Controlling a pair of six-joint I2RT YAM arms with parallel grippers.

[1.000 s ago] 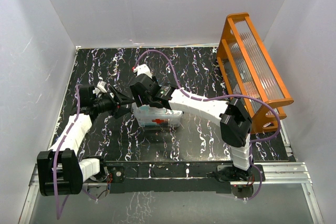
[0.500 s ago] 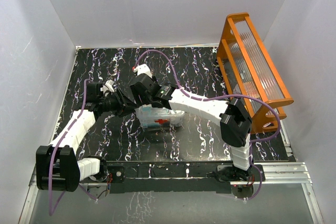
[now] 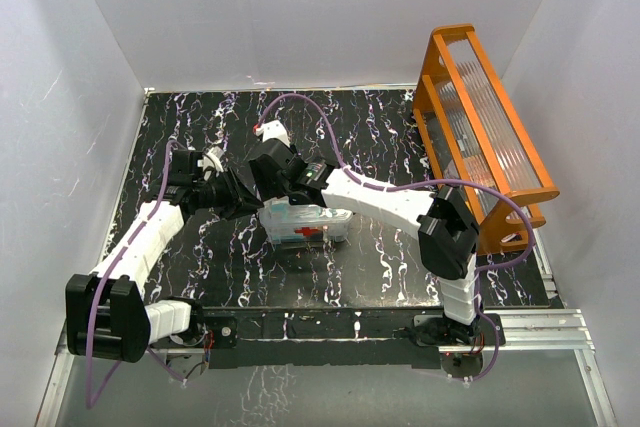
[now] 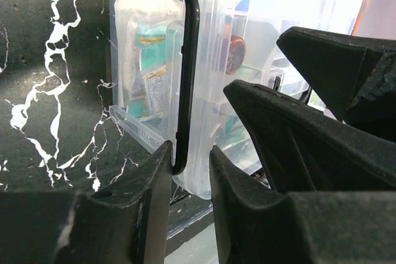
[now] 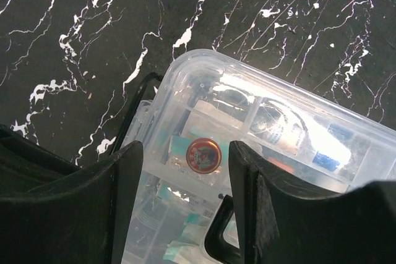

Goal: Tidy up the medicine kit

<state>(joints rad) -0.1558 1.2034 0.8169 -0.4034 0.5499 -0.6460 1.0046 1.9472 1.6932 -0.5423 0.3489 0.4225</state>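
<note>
**Kit and fingers, three views.** The kit, a clear box with a red cross on its near wall, lies at the middle of the table. It is well apart from the orange rack at the far right.

The lid is on. Through it show a divided tray, teal packets and a round red-capped item.

The left fingers stand narrow, one on each side of the end of the black handle. A sliver of clear plastic shows between the handle and one finger. Whether the handle is pinched cannot be told.

The right fingers stand moderately wide above the lid, holding nothing.

**Handling (judged).**
- The kit is probably light, and its thin plastic stiff but brittle, so a hard squeeze could crack it.
- The smooth walls look slippery, and pads may slide on them.
- The small contents are loose and would shift if the box tilts.
- The handle is the surest hold: thin, rigid and easy to span.
- Whether the lid is latched cannot be seen. A pull on the handle may raise the lid alone, so the second arm should steady the box at its short walls.
</note>
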